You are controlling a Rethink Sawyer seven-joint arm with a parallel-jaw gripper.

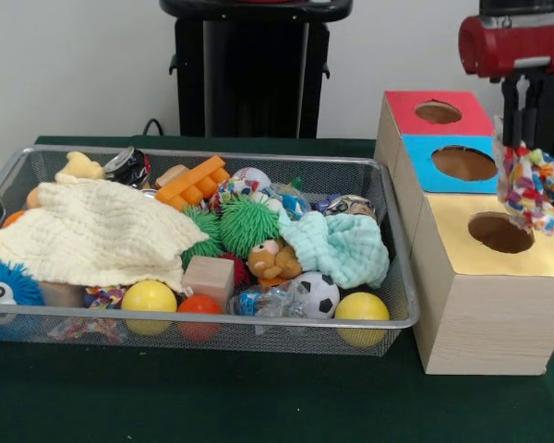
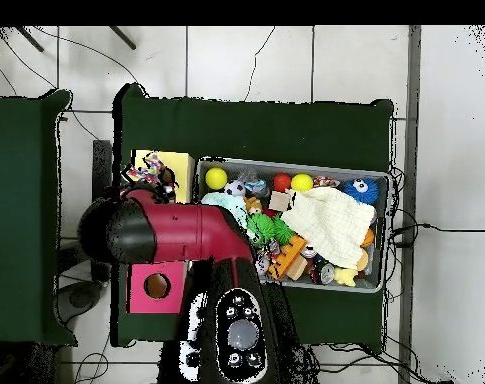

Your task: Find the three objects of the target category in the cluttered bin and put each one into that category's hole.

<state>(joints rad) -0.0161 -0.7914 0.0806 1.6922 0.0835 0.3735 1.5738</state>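
My gripper (image 1: 523, 137) hangs from the red arm at the right and is shut on a floral cloth piece (image 1: 528, 185). The cloth dangles just above the round dark hole (image 1: 499, 233) in the yellow-topped wooden box (image 1: 462, 277). In the overhead view the cloth (image 2: 149, 172) lies over the yellow top (image 2: 178, 165). The wire mesh bin (image 1: 212, 318) is full of toys. A second floral scrap (image 1: 102, 296) peeks out under the pale-yellow waffle cloth (image 1: 92, 231). Another patterned piece (image 1: 229, 191) shows near the baseball. Any others are hidden.
A mint-green waffle cloth (image 1: 337, 247), green spiky balls (image 1: 245, 221), yellow balls (image 1: 362, 307), an orange brick (image 1: 192, 180) and a wooden block (image 1: 209, 277) fill the bin. Blue-topped (image 1: 457, 164) and red-topped (image 1: 437, 113) boxes stand behind the yellow one. The arm covers the blue box in the overhead view.
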